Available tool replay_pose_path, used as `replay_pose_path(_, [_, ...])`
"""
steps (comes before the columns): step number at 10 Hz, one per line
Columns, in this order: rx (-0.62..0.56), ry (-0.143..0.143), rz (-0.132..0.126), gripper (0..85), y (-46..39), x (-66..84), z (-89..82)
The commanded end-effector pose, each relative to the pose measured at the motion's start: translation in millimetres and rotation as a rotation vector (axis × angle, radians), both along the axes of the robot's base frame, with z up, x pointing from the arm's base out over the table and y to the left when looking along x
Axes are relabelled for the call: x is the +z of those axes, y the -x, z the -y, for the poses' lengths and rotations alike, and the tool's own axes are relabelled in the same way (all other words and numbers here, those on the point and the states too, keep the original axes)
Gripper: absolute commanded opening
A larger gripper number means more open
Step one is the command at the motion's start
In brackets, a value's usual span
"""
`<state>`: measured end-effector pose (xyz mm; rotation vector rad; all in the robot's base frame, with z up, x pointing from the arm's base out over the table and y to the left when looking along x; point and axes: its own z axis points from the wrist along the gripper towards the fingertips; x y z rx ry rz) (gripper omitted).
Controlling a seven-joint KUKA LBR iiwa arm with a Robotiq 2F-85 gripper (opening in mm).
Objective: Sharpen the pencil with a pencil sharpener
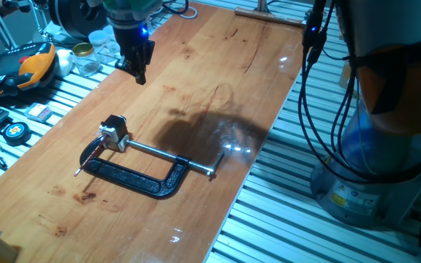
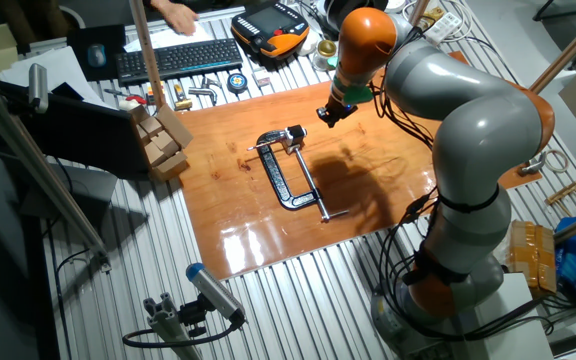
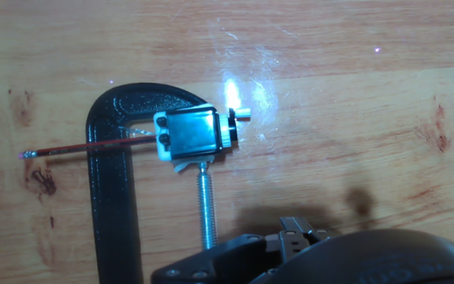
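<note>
The pencil sharpener [image 3: 191,134], a small silver-and-black block, is held between the black C-clamp's [image 3: 110,197] frame and its silver screw rod [image 3: 205,201]. The pencil [image 3: 77,146], thin and dark with a pale reddish tip, lies level with one end in the sharpener and sticks out past the clamp's frame. All also show in one fixed view: sharpener [image 1: 114,131], pencil [image 1: 88,162], clamp [image 1: 134,175]. My gripper [image 1: 138,74] hangs above the board, well away from the clamp towards the far end. Its fingers look shut and hold nothing. It also shows in the other fixed view [image 2: 325,116].
The clamp lies on a wooden board [image 1: 218,66] over a slatted metal table. Past the board's left edge lie glass jars [image 1: 86,58], an orange-black pendant [image 1: 31,66], a tape measure [image 1: 14,131] and a keyboard [image 2: 173,57]. Wooden blocks [image 2: 163,140] stand by the board's corner.
</note>
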<state>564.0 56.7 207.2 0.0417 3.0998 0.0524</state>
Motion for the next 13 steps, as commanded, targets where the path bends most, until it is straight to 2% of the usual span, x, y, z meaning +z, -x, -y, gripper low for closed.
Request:
replay_pose_path(1, [0.001,0.002,0.003,0.0,-0.2,0.0,0.0])
replay_pose_path(5, [0.008,0.012,0.010,0.0,0.4,-0.8,1.8])
replay_pose_path(13, [0.005,0.013,0.016,0.0,-0.6,-1.8,3.2])
